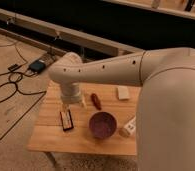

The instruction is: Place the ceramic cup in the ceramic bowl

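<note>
Purple-maroon, the ceramic bowl [102,125] sits near the front edge of the bench [51,139] and looks empty, so the placing is not yet done. The hand [74,102] hangs well above the left half of the bench, beside a red oblong object [96,101]. Whether it is released or grasping something, I cannot tell. The ceramic cup I cannot pick out with certainty; perhaps it is hidden under the wrist. What is left, I judge, is to bring the cup over the bowl and set it inside.
</note>
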